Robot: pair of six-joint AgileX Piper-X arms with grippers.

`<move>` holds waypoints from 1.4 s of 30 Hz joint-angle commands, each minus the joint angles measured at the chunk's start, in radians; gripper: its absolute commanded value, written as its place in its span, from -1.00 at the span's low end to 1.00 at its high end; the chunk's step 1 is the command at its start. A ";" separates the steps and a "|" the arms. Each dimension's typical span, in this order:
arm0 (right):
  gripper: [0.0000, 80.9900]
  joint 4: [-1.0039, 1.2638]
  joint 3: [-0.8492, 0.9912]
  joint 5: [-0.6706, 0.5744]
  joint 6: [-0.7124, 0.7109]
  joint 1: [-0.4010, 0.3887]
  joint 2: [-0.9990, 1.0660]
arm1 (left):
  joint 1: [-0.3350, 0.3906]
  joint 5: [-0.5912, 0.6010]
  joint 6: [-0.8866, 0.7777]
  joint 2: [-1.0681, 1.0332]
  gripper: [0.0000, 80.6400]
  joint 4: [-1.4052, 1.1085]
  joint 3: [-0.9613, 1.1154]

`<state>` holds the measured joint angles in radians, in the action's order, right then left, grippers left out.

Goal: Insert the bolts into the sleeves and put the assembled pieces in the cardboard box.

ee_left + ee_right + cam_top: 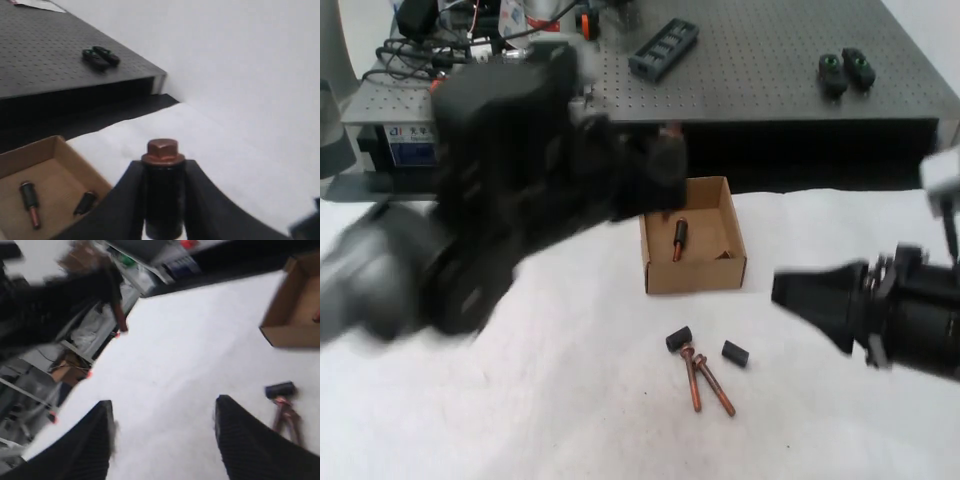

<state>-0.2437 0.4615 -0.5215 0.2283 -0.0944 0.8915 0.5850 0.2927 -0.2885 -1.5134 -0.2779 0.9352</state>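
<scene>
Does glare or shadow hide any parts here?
High view: even light, loose bolts and sleeves plain on the cloth. Left wrist view: bolt head in the left gripper slightly shiny, box inside lit. Right wrist view: cloth bright, no hard shadows.

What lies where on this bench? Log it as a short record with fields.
Left end effector: shut on a bolt in its sleeve, near the box
Right end effector: open, empty, over the white cloth
Box contents: two pieces; one is clearly a bolt in a sleeve, the other is unclear
Loose on cloth: two bolts and two sleeves, in front of the box
</scene>
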 commanded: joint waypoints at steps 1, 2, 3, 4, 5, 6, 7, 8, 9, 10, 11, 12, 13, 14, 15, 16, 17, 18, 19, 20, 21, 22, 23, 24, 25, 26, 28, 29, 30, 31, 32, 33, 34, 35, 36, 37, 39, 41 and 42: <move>0.09 -0.092 0.017 0.044 -0.079 -0.003 -0.007 | -0.006 -0.116 0.026 -0.164 -0.99 0.189 0.214; 0.09 -0.154 0.025 0.093 -0.111 -0.008 -0.007 | -0.006 -0.130 0.062 -0.239 -0.99 0.285 0.316; 0.09 -0.207 0.031 0.152 -0.141 -0.014 -0.007 | -0.006 -0.136 0.096 -0.314 -0.99 0.364 0.400; 0.09 -0.247 0.035 0.198 -0.165 -0.015 -0.007 | -0.006 -0.144 0.121 -0.389 -0.99 0.459 0.505; 0.09 -0.268 0.034 0.228 -0.171 -0.015 -0.007 | -0.006 -0.155 0.140 -0.462 -0.99 0.553 0.611; 0.09 -0.293 0.034 0.245 -0.170 -0.015 -0.007 | -0.006 -0.166 0.152 -0.520 -0.99 0.621 0.693; 0.09 -0.315 0.034 0.263 -0.172 -0.017 -0.007 | -0.006 -0.182 0.165 -0.590 -0.99 0.698 0.792; 0.09 -0.330 0.034 0.271 -0.175 -0.016 -0.007 | -0.007 -0.187 0.177 -0.655 -0.99 0.763 0.886; 0.09 -0.345 0.034 0.284 -0.178 -0.016 -0.007 | -0.007 -0.191 0.189 -0.703 -0.99 0.808 0.974; 0.09 -0.358 0.034 0.295 -0.180 -0.016 -0.007 | -0.007 -0.204 0.201 -0.760 -0.99 0.869 1.052; 0.09 -0.366 0.034 0.302 -0.181 -0.016 -0.007 | -0.007 -0.217 0.203 -0.810 -0.99 0.911 1.123; 0.09 -0.372 0.034 0.312 -0.184 -0.016 -0.007 | -0.007 -0.229 0.213 -0.852 -0.99 0.937 1.172; 0.09 -0.376 0.034 0.320 -0.198 -0.016 -0.007 | -0.007 -0.242 0.224 -0.890 -0.99 0.965 1.223; 0.08 -0.380 0.034 0.332 -0.210 -0.016 0.003 | -0.007 -0.255 0.229 -0.920 -0.99 0.984 1.265; 0.07 -0.382 0.039 0.331 -0.218 -0.016 0.014 | -0.007 -0.262 0.230 -0.943 -0.99 0.999 1.290; 0.05 -0.395 0.048 0.332 -0.228 -0.016 0.036 | -0.010 -0.265 0.230 -0.957 -0.99 1.014 1.312; 0.04 -0.404 0.062 0.334 -0.246 -0.016 0.067 | -0.012 -0.264 0.230 -0.969 -0.99 1.030 1.324; 0.04 -0.410 0.075 0.337 -0.248 -0.016 0.103 | -0.012 -0.264 0.230 -0.975 -1.00 1.039 1.325; 0.04 -0.413 0.095 0.349 -0.255 -0.016 0.145 | -0.015 -0.264 0.230 -0.980 -0.96 1.044 1.325; 0.04 -0.413 0.118 0.356 -0.275 -0.019 0.192 | -0.016 -0.264 0.227 -0.983 -0.90 1.050 1.325; 0.04 -0.406 0.138 0.367 -0.291 -0.022 0.229 | -0.018 -0.264 0.224 -0.985 -0.81 1.056 1.325; 0.04 -0.390 0.166 0.390 -0.305 -0.027 0.279 | -0.018 -0.264 0.222 -0.986 -0.72 1.062 1.325; 0.04 -0.375 0.196 0.397 -0.329 -0.034 0.330 | -0.018 -0.264 0.222 -0.985 -0.60 1.065 1.325; 0.04 -0.368 0.224 0.399 -0.347 -0.039 0.373 | -0.018 -0.262 0.222 -0.985 -0.48 1.069 1.325; 0.04 -0.360 0.261 0.400 -0.357 -0.046 0.430 | -0.018 -0.261 0.222 -0.985 -0.36 1.070 1.325; 0.04 -0.355 0.300 0.400 -0.369 -0.055 0.488 | -0.018 -0.258 0.222 -0.979 -0.28 1.077 1.325; 0.04 -0.360 0.382 0.419 -0.399 -0.073 0.595 | -0.018 -0.258 0.222 -0.956 -0.21 1.104 1.325; 0.04 -0.368 0.424 0.441 -0.417 -0.084 0.653 | -0.018 -0.258 0.222 -0.935 -0.21 1.126 1.325; 0.04 -0.381 0.467 0.459 -0.434 -0.093 0.708 | -0.018 -0.261 0.230 -0.910 -0.21 1.153 1.325; 0.04 -0.393 0.500 0.469 -0.442 -0.101 0.754 | -0.021 -0.265 0.246 -0.881 -0.21 1.182 1.325; 0.04 -0.403 0.538 0.471 -0.456 -0.111 0.800 | -0.023 -0.279 0.264 -0.857 -0.21 1.214 1.325; 0.04 -0.410 0.575 0.474 -0.466 -0.121 0.840 | -0.025 -0.302 0.278 -0.829 -0.21 1.242 1.325; 0.04 -0.414 0.601 0.488 -0.471 -0.131 0.869 | -0.029 -0.329 0.289 -0.802 -0.21 1.264 1.325; 0.04 -0.424 0.632 0.495 -0.487 -0.141 0.900 | -0.033 -0.336 0.289 -0.778 -0.21 1.280 1.322; 0.04 -0.436 0.660 0.512 -0.501 -0.152 0.928 | -0.038 -0.336 0.289 -0.756 -0.21 1.303 1.317; 0.04 -0.445 0.684 0.530 -0.508 -0.161 0.949 | -0.043 -0.336 0.289 -0.738 -0.21 1.322 1.309; 0.04 -0.461 0.720 0.573 -0.515 -0.175 0.988 | -0.047 -0.336 0.289 -0.709 -0.21 1.353 1.285; -0.04 -0.478 0.742 0.576 -0.529 -0.180 1.012 | -0.047 -0.336 0.289 -0.678 -0.23 1.375 1.234; -0.13 -0.486 0.747 0.579 -0.529 -0.182 1.019 | -0.047 -0.336 0.289 -0.661 -0.24 1.381 1.202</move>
<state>-0.6891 1.1557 0.0300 -0.2710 -0.2692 1.8834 0.5419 -0.0255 -0.0122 -2.2115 1.0491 2.2119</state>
